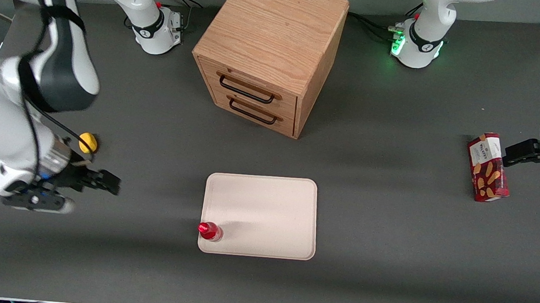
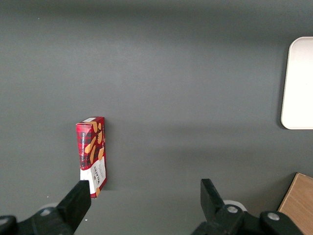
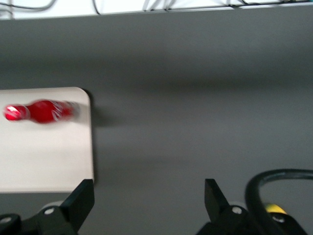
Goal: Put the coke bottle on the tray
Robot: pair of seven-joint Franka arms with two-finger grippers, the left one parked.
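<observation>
The coke bottle (image 1: 209,231), small, red, with a red cap, stands upright on the pale beige tray (image 1: 270,209), in the tray's corner nearest the front camera on the working arm's side. It also shows in the right wrist view (image 3: 44,111) on the tray (image 3: 44,156). My right gripper (image 1: 106,182) is open and empty above bare table, well off the tray toward the working arm's end; its fingers (image 3: 80,198) stand wide apart with nothing between them.
A wooden two-drawer cabinet (image 1: 268,55) stands farther from the front camera than the tray. A yellow lump (image 1: 88,142) lies by the right arm. A red snack box (image 1: 488,167) lies toward the parked arm's end, also in the left wrist view (image 2: 92,154).
</observation>
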